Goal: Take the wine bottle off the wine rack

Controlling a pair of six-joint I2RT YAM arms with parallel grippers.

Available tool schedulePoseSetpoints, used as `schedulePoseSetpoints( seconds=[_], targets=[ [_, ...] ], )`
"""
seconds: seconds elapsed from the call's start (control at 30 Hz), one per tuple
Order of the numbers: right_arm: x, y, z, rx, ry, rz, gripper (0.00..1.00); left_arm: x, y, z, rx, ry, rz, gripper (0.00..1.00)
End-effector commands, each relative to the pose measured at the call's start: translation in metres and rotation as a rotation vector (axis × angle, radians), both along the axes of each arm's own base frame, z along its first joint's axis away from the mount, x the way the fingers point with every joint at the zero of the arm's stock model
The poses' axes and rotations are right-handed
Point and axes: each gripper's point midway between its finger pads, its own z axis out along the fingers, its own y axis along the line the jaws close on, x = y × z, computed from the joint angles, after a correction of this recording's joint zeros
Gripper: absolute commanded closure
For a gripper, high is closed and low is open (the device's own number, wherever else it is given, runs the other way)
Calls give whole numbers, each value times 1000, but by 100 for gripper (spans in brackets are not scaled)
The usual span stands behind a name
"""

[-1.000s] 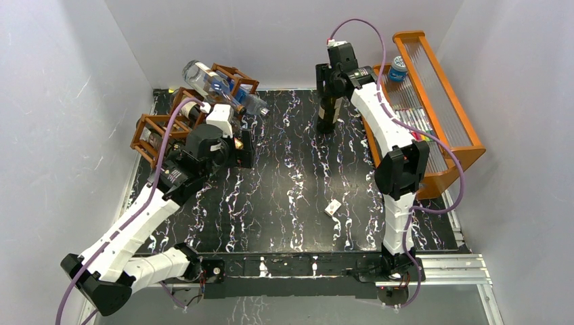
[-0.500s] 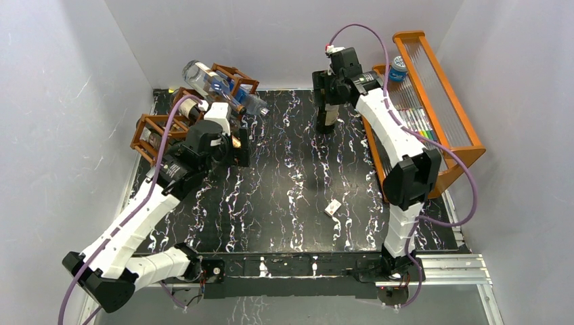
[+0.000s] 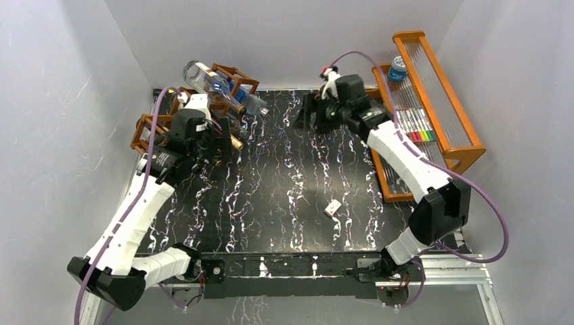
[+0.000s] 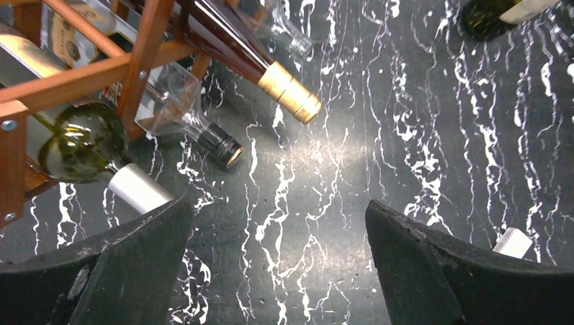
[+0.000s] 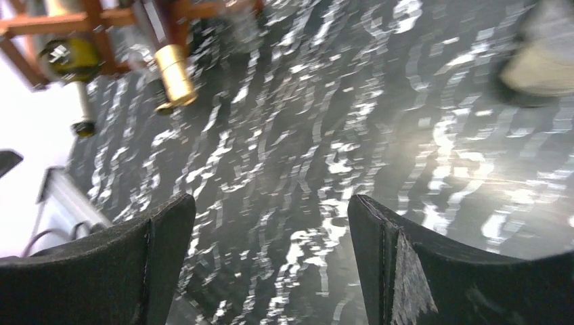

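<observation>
Black, white-veined tabletop [image 3: 284, 196] is being crossed by both arms. The left gripper [image 4: 277, 213] is being held wide apart and empty just before the wine rack [image 4: 81, 74], in which the gold-capped wine bottle [image 4: 230, 44] is being cradled aslant, neck outward. The right gripper [image 5: 271, 203] is likewise being held agape, empty. An approach is probably being made; next, that neck needs straddling and pinching.

The black table [image 3: 271, 203], veined with white, carries the wine rack [image 3: 143, 132] at its far left corner and an orange wooden shelf [image 3: 467, 145] along its right edge. A small white block [image 3: 332, 208] lies right of centre, towards the near side. A dark bottle [image 4: 484, 13] rests at the far middle.
</observation>
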Motion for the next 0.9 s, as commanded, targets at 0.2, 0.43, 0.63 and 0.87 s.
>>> schedulePoseSetpoints(
  seconds=[0.2, 0.43, 0.63, 0.87],
  targets=[
    [-60, 151, 9, 337, 31, 299, 7, -12, 21, 62, -42, -174, 75, 2],
    [-9, 188, 2, 267, -86, 240, 8, -25, 23, 59, -57, -156, 68, 2],
    [42, 198, 12, 179, -237, 195, 8, -41, 25, 61, -97, -165, 70, 2],
    [88, 203, 9, 154, -318, 187, 8, -51, 24, 55, -131, -142, 68, 2]
  ],
)
